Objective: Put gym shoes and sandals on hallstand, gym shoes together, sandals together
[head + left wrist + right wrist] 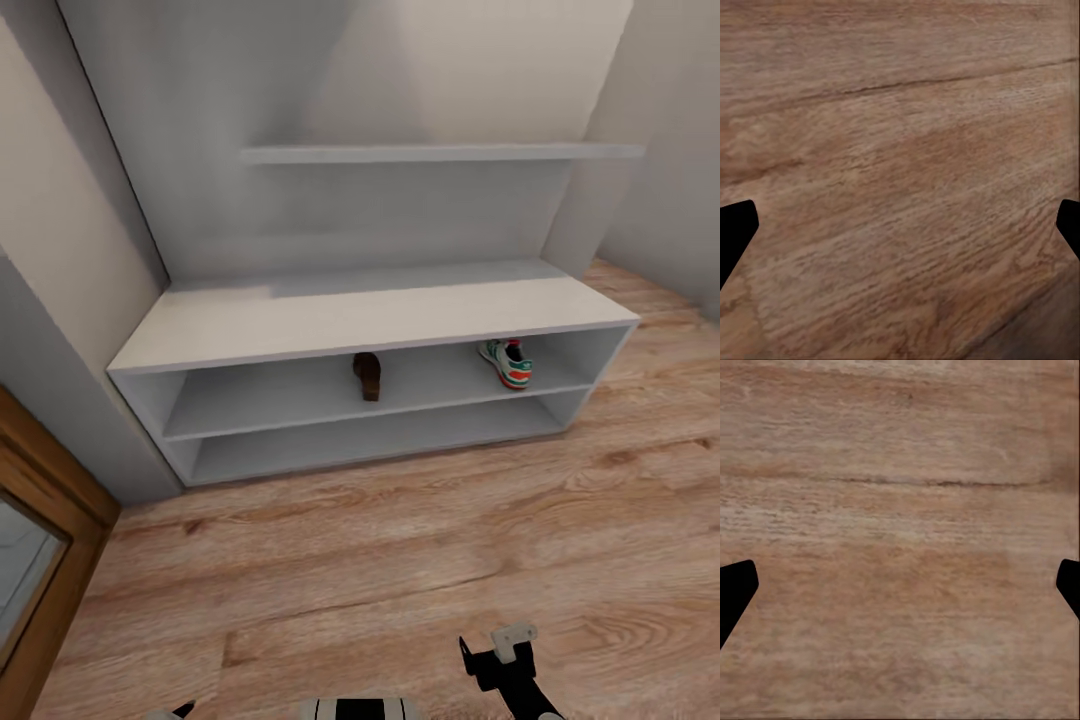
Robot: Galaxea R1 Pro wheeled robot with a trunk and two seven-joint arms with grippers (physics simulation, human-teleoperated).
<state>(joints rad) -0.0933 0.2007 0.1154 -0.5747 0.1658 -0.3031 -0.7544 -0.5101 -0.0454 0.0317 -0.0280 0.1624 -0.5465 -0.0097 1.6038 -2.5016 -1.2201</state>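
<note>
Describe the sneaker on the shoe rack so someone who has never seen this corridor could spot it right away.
Find the wide pale grey hallstand against the wall, a low bench with two open shelf tiers. On its upper tier, near the right end, sits the cream-white lace-up gym shoe with green stripes and red accents. Its only neighbour on that tier, the small dark brown leather sandal, sits apart near the middle.

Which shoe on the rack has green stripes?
The sneaker at the right end of the rack's upper open shelf: white with green stripes and red trim. The sandal near the middle is plain dark brown.
</note>
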